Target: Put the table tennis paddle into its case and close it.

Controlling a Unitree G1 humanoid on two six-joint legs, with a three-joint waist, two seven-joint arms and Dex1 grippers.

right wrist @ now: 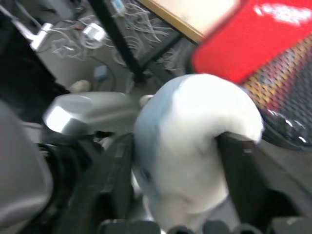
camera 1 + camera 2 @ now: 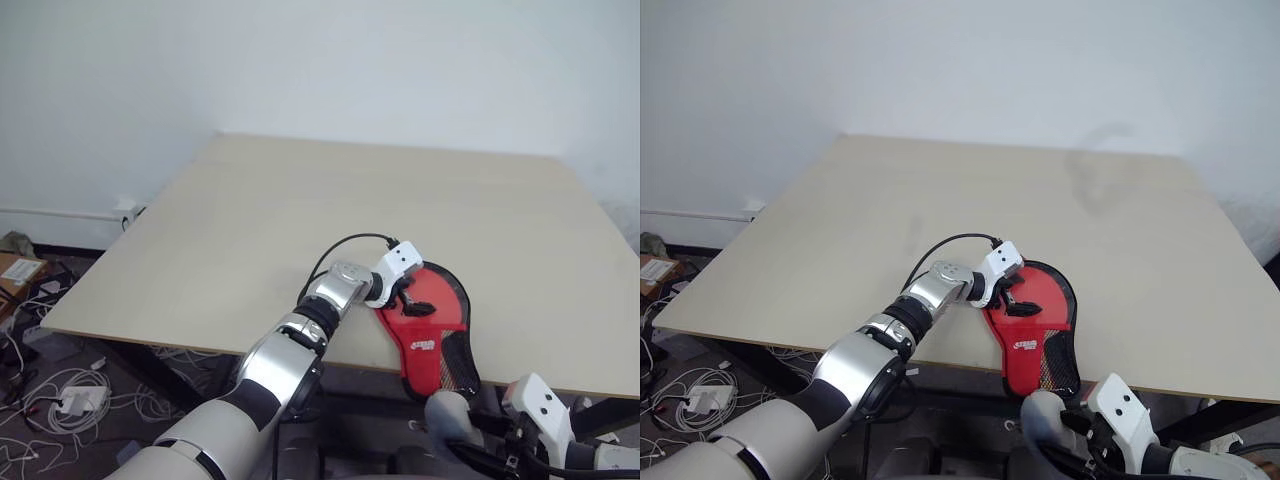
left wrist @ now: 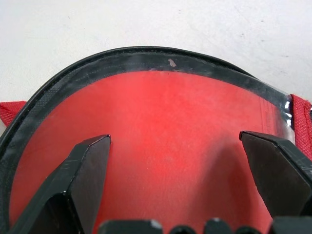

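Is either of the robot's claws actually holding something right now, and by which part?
The left gripper is open over the case's round red end, gripping nothing. A whitish soft ball-like thing sits between the right gripper's fingers; a firm grip cannot be told.

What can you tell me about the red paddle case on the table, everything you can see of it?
The case is a soft, paddle-shaped fabric pouch, red with black edging, a small white logo and black mesh on its narrow end. It lies flat at the table's near edge, narrow end overhanging. The left gripper, fingers spread, rests over its round red part. The right gripper, below the edge, holds a whitish soft ball.
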